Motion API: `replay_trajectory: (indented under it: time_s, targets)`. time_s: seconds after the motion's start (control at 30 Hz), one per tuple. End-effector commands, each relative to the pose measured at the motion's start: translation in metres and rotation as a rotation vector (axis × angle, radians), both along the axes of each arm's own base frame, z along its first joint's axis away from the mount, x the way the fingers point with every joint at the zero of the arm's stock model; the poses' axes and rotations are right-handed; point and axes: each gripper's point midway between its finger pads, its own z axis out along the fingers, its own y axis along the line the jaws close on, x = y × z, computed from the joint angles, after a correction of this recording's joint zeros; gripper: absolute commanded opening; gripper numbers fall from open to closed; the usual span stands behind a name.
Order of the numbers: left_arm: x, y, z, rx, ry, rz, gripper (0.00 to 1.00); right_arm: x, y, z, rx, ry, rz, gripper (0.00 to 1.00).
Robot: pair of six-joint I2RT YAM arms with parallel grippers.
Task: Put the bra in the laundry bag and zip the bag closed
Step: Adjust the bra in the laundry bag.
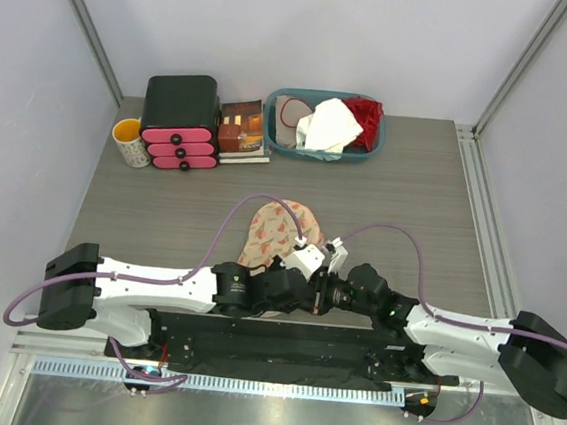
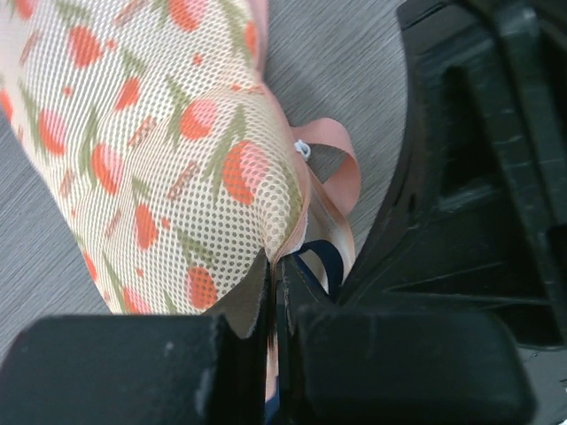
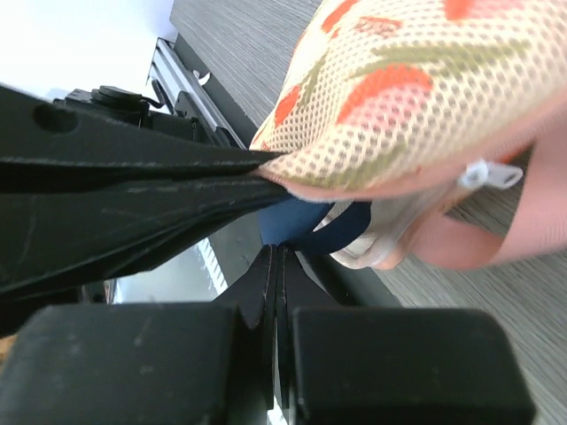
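The laundry bag (image 1: 277,227), cream mesh with reddish flowers and pink trim, lies on the table just ahead of both grippers. My left gripper (image 1: 293,274) (image 2: 276,266) is shut on the bag's (image 2: 159,150) near pink edge. A loop of the navy bra (image 2: 323,257) sticks out of the bag beside those jaws; the rest is hidden inside. My right gripper (image 1: 319,281) (image 3: 276,252) is shut, its tips touching the navy bra (image 3: 301,221) under the bag's (image 3: 399,97) rim. The white zipper pull (image 3: 487,173) hangs on the trim to the right.
A teal basket (image 1: 325,94) at the back holds a white cloth (image 1: 327,126) and a red garment (image 1: 368,120). Left of it stand a book (image 1: 243,131), a black and pink drawer unit (image 1: 180,122) and a yellow mug (image 1: 129,142).
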Motion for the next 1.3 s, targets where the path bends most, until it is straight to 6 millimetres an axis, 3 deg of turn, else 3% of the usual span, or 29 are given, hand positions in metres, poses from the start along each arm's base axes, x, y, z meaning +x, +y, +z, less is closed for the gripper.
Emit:
replay_trajectory:
  time_s: [0.0,0.13,0.23,0.27,0.37,0.4,0.57,0.63,0.67,0.8,1.03,1.27]
  targets:
    - [0.0,-0.015,0.028,-0.13,-0.011,-0.022,0.0,0.02,0.016,0.039,0.131,-0.119,-0.052,0.01]
    - [-0.009,-0.02,0.032,-0.185,0.021,-0.066,0.0,0.05,0.003,0.015,0.035,-0.238,-0.19,0.01]
    - [-0.017,-0.025,0.032,-0.212,0.052,-0.107,0.0,0.069,0.0,0.009,0.038,-0.3,-0.286,0.01]
    - [-0.018,-0.025,0.031,-0.216,0.055,-0.106,0.0,0.072,0.002,0.019,0.076,-0.337,-0.31,0.01]
    - [-0.018,-0.023,0.031,-0.214,0.057,-0.107,0.0,0.08,-0.003,-0.008,-0.021,-0.385,-0.391,0.01]
    - [-0.018,-0.024,0.031,-0.217,0.057,-0.108,0.0,0.082,-0.003,-0.005,-0.01,-0.402,-0.415,0.01]
    - [-0.019,-0.025,0.029,-0.207,0.064,-0.108,0.0,0.092,-0.011,-0.028,-0.153,-0.426,-0.492,0.01]
    - [-0.017,-0.023,0.026,-0.195,0.059,-0.102,0.0,0.093,-0.009,-0.027,-0.162,-0.41,-0.494,0.01]
    - [-0.014,-0.023,0.026,-0.188,0.048,-0.088,0.0,0.089,-0.014,-0.037,-0.22,-0.38,-0.481,0.01]
    - [-0.008,-0.017,0.024,-0.156,0.024,-0.06,0.0,0.081,-0.024,-0.045,-0.296,-0.306,-0.473,0.04]
    - [-0.007,-0.019,0.022,-0.163,0.023,-0.053,0.0,0.063,-0.035,-0.055,-0.335,-0.243,-0.414,0.2]
    - [0.0,-0.009,0.027,-0.169,0.02,-0.005,0.0,0.047,-0.039,-0.059,-0.342,-0.182,-0.358,0.27]
